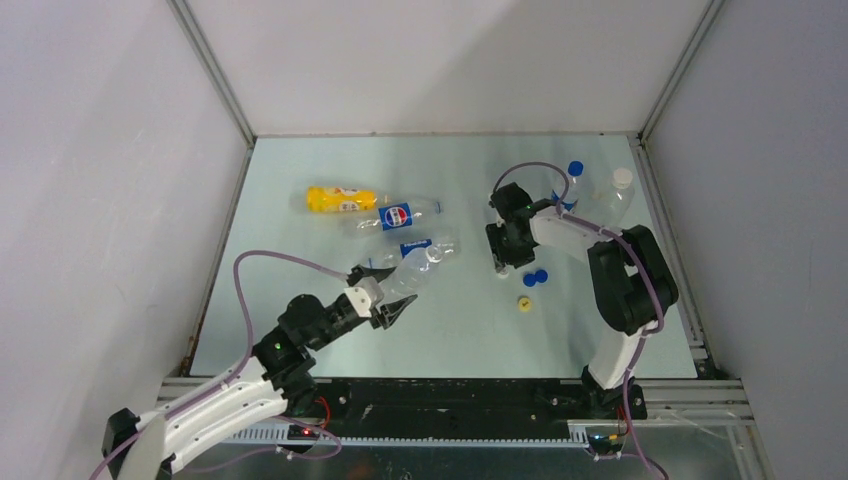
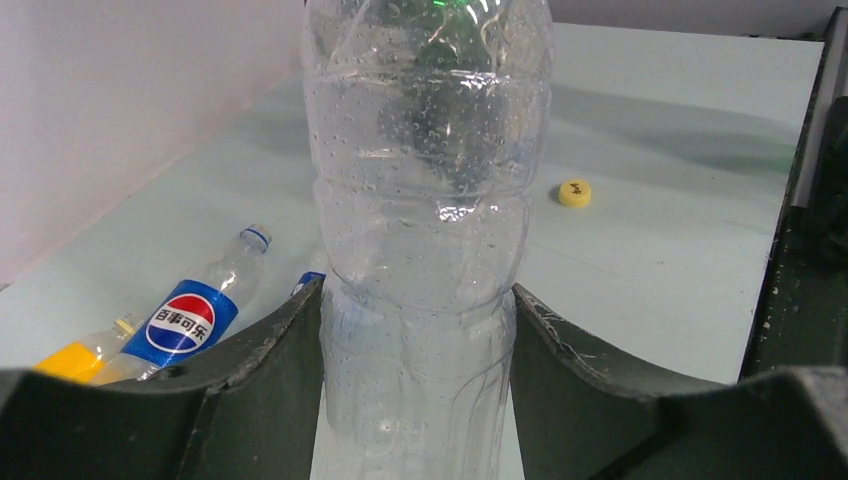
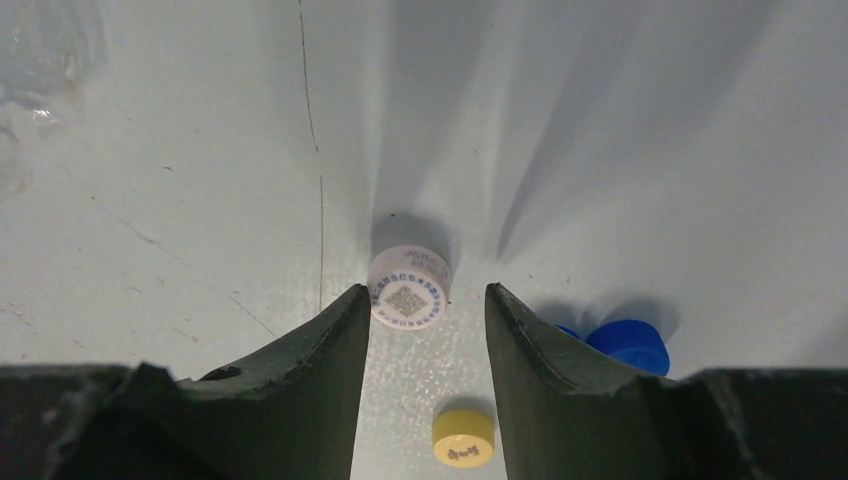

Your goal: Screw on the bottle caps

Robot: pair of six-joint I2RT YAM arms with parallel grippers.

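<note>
Bottle caps: white cap lies flat on surface, btwn the tips of the R jaws. R jaws are spread. One finger is at the cap's side, the other finger stands clear w/ a visible gap, so the cap is not pinched. Two blue caps sit together just beside the R jaws. Yellow cap lies near them, on the side toward the arm bases.

Bottles: clear unlabelled bottle is pinched by the L jaws, w/ both fingers pressed against its sides. It is off the surface. Three more lie on their sides at far centre-left: yellow-orange bottle, Pepsi bottle and second blue-label bottle, the last just beside the held one. Two stand upright at far right: blue-capped bottle and white-capped bottle, near each other, behind the R arm.
</note>
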